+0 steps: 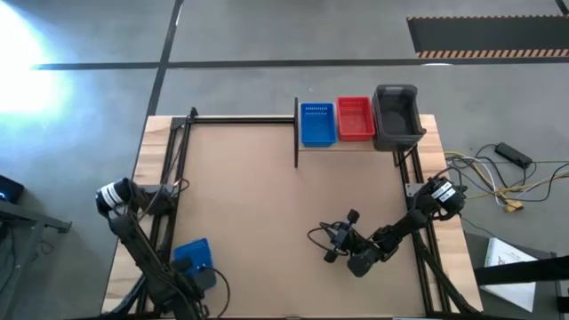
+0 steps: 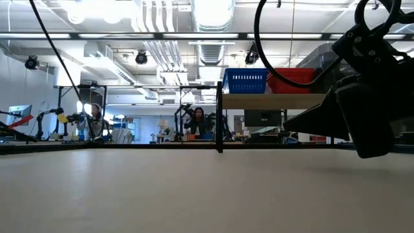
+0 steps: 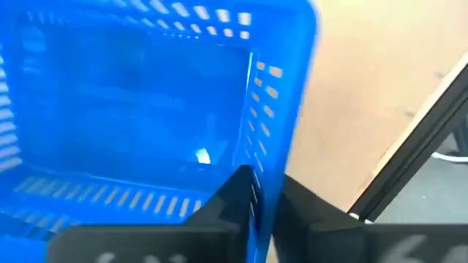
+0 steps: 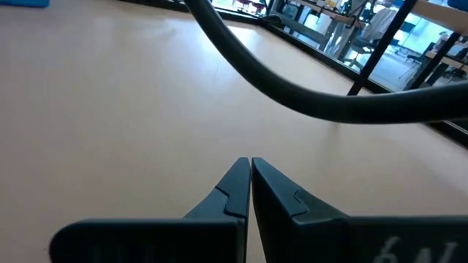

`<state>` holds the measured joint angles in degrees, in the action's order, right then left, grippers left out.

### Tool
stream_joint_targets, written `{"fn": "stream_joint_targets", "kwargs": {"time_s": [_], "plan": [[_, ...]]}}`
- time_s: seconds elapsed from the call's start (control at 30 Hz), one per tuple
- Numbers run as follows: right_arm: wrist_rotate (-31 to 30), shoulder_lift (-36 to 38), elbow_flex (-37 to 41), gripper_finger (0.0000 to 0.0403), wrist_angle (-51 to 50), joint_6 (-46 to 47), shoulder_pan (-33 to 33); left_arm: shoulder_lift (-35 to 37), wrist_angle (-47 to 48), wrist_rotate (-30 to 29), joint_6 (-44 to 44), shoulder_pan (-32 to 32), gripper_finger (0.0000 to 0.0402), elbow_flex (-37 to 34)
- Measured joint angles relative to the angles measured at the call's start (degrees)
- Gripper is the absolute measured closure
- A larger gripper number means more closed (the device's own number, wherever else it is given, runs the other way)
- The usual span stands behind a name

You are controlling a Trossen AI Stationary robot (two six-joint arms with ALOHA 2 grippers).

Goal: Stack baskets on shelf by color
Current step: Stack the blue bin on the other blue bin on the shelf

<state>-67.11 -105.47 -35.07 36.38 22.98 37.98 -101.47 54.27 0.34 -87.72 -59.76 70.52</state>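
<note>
At the near left corner of the table (image 1: 258,196), the left gripper (image 3: 267,212) has its fingers closed on the side wall of a loose blue basket (image 1: 193,256), one finger inside the wall and one outside, so the rim runs straight up between them. To do this step well, I judge the arm should lift the basket clear of the tabletop before swinging, keep it level so the thin wall does not slip out of the pinch, and come down squarely over the matching basket so the two nest rather than catch on a rim. The held basket looks empty, its solid floor and slotted walls bare. Further right, the right gripper (image 1: 336,242) hovers low over open tabletop, fingertips pressed together on nothing, with only bare board ahead of them and a dark cable looping across its wrist view. Far beyond both pairs of fingers, at the table's back right, the shelf (image 1: 351,144) carries three baskets in a row: a second blue basket (image 1: 317,124), a red basket (image 1: 355,117) just beside it, then a deeper grey basket (image 1: 396,116) at the right end. All three appear empty.
</note>
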Motion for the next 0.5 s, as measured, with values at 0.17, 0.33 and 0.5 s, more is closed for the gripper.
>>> {"fn": "stream_joint_targets", "kwargs": {"time_s": [0.17, 0.33, 0.5], "plan": [[0.02, 0.02, 0.0, 0.0394, -0.07, 0.0, 0.29, 2.82, 0.11, -4.33, 1.17, 2.39, 0.0396, 0.0], [0.0, 0.09, 0.23, 0.0394, -0.13, -0.01, 3.74, 3.06, -1.24, -5.0, 12.5, 9.2, 0.0401, 0.78], [-0.42, 0.15, 0.33, 0.0394, -0.11, 0.0, 8.48, 2.95, -4.1, -5.35, 32.14, 18.47, 0.0401, 3.79]]}}
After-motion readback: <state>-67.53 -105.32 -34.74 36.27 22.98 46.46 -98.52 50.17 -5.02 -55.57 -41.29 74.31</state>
